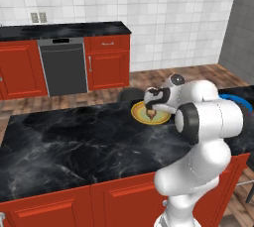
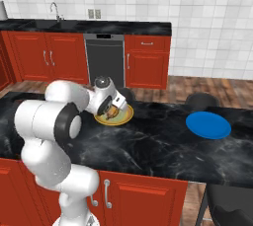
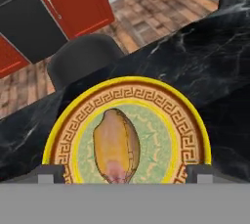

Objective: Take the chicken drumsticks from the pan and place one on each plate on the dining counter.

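Note:
A golden-brown drumstick (image 3: 116, 145) lies on the yellow plate (image 3: 188, 120), which rests on the black marble dining counter (image 3: 195, 56). My gripper (image 3: 125, 171) hangs just above the plate and is open; its fingertips (image 3: 51, 171) stand wide on either side of the meat without touching it. From the left base view the gripper (image 1: 151, 108) points down at the drumstick (image 1: 151, 116) on the yellow plate (image 1: 139, 114). The right base view shows the gripper (image 2: 114, 107) over the yellow plate (image 2: 126, 116). The blue plate (image 2: 208, 124) sits bare further right on the counter (image 2: 163, 151). The pan is out of view.
Dark round stools stand behind the counter: one past the yellow plate (image 3: 85, 59), one behind the blue plate (image 2: 201, 100). Across the wood floor is a black dishwasher (image 1: 63, 65) among red cabinets. My own arm hides part of the blue plate (image 1: 238, 101).

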